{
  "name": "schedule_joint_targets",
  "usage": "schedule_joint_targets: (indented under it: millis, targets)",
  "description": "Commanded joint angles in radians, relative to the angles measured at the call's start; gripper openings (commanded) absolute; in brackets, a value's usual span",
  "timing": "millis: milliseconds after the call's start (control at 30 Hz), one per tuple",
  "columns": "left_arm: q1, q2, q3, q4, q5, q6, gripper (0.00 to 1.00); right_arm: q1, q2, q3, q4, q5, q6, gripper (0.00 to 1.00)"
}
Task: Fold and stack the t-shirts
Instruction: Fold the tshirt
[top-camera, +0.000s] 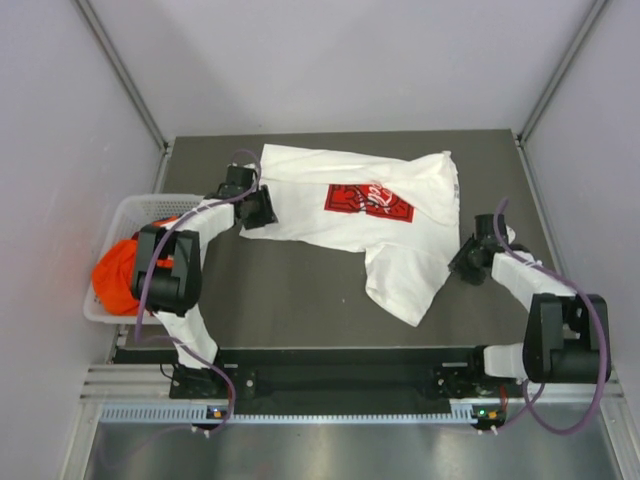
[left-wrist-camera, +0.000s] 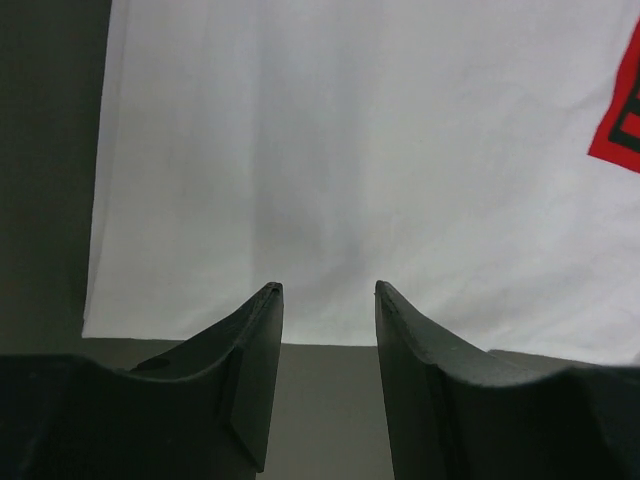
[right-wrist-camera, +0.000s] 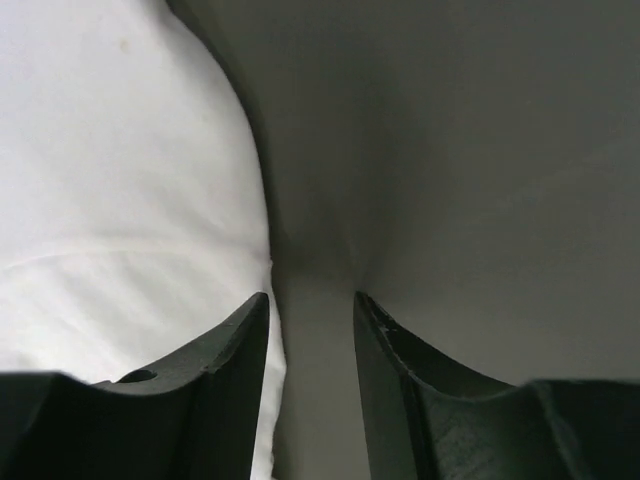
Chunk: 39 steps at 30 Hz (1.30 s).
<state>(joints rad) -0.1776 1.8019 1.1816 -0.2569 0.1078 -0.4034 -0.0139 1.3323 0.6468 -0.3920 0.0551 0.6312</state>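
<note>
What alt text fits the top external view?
A white t-shirt with a red chest print lies spread but rumpled on the dark table, with the open left gripper at its left edge and the open right gripper at its right. An orange t-shirt sits bunched in a white basket at the left.

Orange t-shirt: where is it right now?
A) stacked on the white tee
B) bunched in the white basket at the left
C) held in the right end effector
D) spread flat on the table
B: the orange t-shirt sits bunched inside the white basket at the table's left side, while only the white t-shirt lies on the table surface.
</note>
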Motion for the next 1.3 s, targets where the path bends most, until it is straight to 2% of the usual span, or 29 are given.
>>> schedule_joint_targets:
  millis: [0, 100, 133, 200, 400, 500, 533, 567, 600, 633, 700, 767, 833, 933, 1133, 1267]
  targets:
    - [0.004, 0.005, -0.007, -0.005, -0.057, -0.067, 0.47, 0.0, -0.041, -0.024, -0.018, 0.097, 0.033, 0.39]
    - [0.004, 0.036, -0.013, -0.018, -0.098, -0.103, 0.46, -0.011, -0.033, -0.036, 0.044, 0.097, 0.032, 0.23]
    - [0.004, 0.043, -0.019, -0.015, -0.099, -0.11, 0.46, -0.014, -0.038, -0.041, 0.056, 0.1, 0.028, 0.12]
    - [0.004, 0.054, -0.036, -0.016, -0.099, -0.132, 0.45, -0.037, -0.044, -0.036, 0.064, 0.103, -0.002, 0.01]
    - [-0.006, -0.001, -0.122, -0.024, -0.184, -0.164, 0.42, -0.116, -0.058, 0.013, -0.034, 0.178, -0.116, 0.0]
    - [-0.008, -0.033, -0.152, -0.027, -0.21, -0.16, 0.43, -0.132, -0.076, 0.045, -0.079, 0.059, -0.165, 0.0]
    - [-0.008, -0.036, -0.154, -0.028, -0.214, -0.158, 0.43, -0.117, -0.085, 0.054, -0.097, -0.008, -0.157, 0.04]
    - [-0.007, -0.039, -0.149, -0.036, -0.22, -0.155, 0.43, -0.1, -0.099, 0.066, -0.12, -0.026, -0.143, 0.12]
    - [-0.008, -0.041, -0.148, -0.042, -0.221, -0.155, 0.43, -0.08, -0.14, 0.068, -0.145, -0.034, -0.13, 0.32]
    - [-0.008, -0.041, -0.139, -0.045, -0.223, -0.153, 0.43, -0.055, -0.165, 0.063, -0.157, -0.05, -0.084, 0.37]
    - [-0.008, -0.033, -0.128, -0.053, -0.221, -0.153, 0.43, -0.04, -0.237, 0.027, -0.163, -0.087, -0.027, 0.41]
    - [-0.008, -0.027, -0.128, -0.054, -0.221, -0.156, 0.43, 0.006, -0.271, -0.022, -0.159, -0.104, 0.054, 0.43]
    - [-0.007, -0.018, -0.128, -0.053, -0.224, -0.158, 0.43, 0.107, -0.301, -0.053, -0.153, -0.077, 0.125, 0.43]
    - [-0.007, -0.006, -0.126, -0.058, -0.23, -0.156, 0.43, 0.164, -0.323, -0.116, -0.128, -0.061, 0.185, 0.43]
    - [-0.008, -0.007, -0.128, -0.058, -0.227, -0.161, 0.43, 0.235, -0.325, -0.196, -0.073, -0.032, 0.234, 0.4]
    - [-0.008, -0.013, -0.132, -0.059, -0.232, -0.163, 0.43, 0.25, -0.317, -0.237, 0.01, -0.07, 0.229, 0.4]
